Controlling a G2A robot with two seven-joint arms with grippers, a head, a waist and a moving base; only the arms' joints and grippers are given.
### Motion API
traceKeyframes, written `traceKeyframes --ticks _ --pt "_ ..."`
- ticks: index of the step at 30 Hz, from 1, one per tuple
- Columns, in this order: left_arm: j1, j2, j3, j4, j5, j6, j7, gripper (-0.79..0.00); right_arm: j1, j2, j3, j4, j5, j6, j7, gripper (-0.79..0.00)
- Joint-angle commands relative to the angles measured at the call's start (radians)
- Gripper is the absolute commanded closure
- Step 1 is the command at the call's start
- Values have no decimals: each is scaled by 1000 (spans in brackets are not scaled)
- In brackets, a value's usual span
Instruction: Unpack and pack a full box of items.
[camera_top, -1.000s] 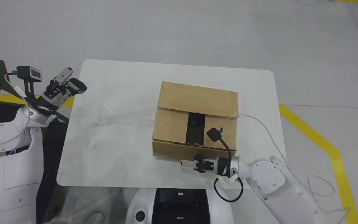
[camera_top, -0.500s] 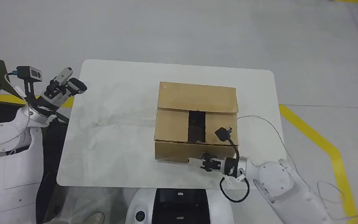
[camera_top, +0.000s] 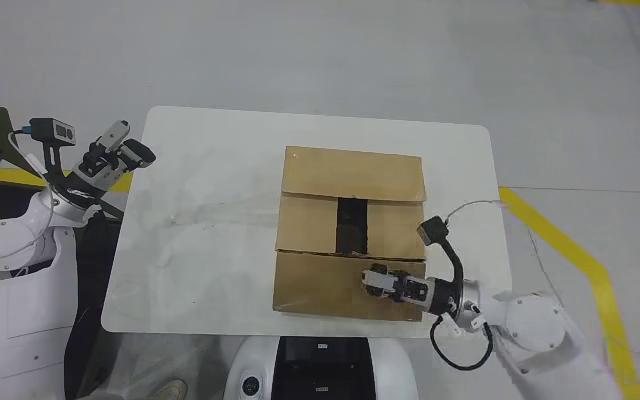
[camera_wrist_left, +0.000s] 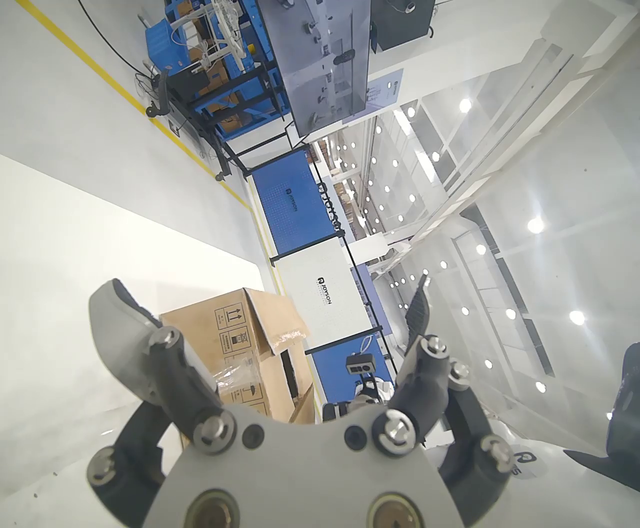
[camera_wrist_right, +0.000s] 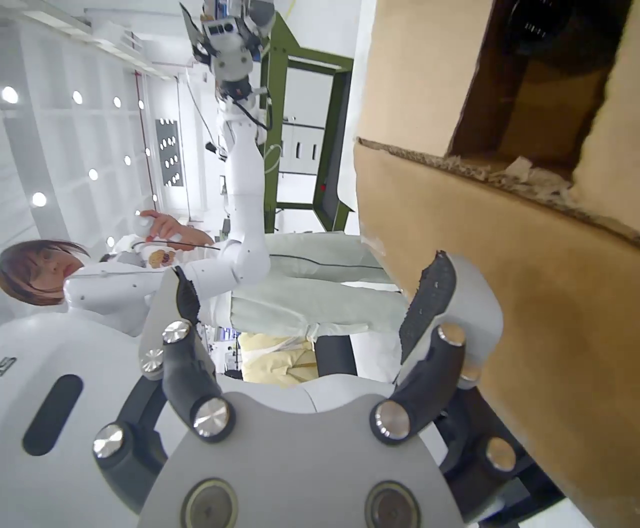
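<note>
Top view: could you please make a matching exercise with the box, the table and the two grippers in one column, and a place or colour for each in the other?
1 box
2 table
3 left gripper
4 right gripper

A white, rounded corners
B open, at the box's near side
C brown, mid-table
D open, at the table's far left corner

Pairs: 1-C, 2-A, 3-D, 4-B.

floor (camera_top: 300, 60): pale grey, yellow tape line (camera_top: 560, 236) | table (camera_top: 200, 250): white, rounded corners | behind: blue panels (camera_wrist_left: 285, 200), big dark screen (camera_wrist_left: 320, 65) | ceiling lights (camera_wrist_left: 535, 225): pretty bright
</note>
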Motion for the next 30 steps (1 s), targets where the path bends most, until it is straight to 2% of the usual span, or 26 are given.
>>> traceKeyframes --ticks 1,14,20,30 --pt "0 0 0 0 0 0 0 -785 -13 2 48 6 27 -2 -18 -785" --pt "0 0 0 0 0 0 0 -785 -61 11 302 69 173 -18 -66 -785" --pt "0 0 0 0 0 0 0 -785 -55 9 345 110 194 -27 -107 -785" --pt "0 0 0 0 0 0 0 -785 -51 7 355 131 210 -38 -112 -785"
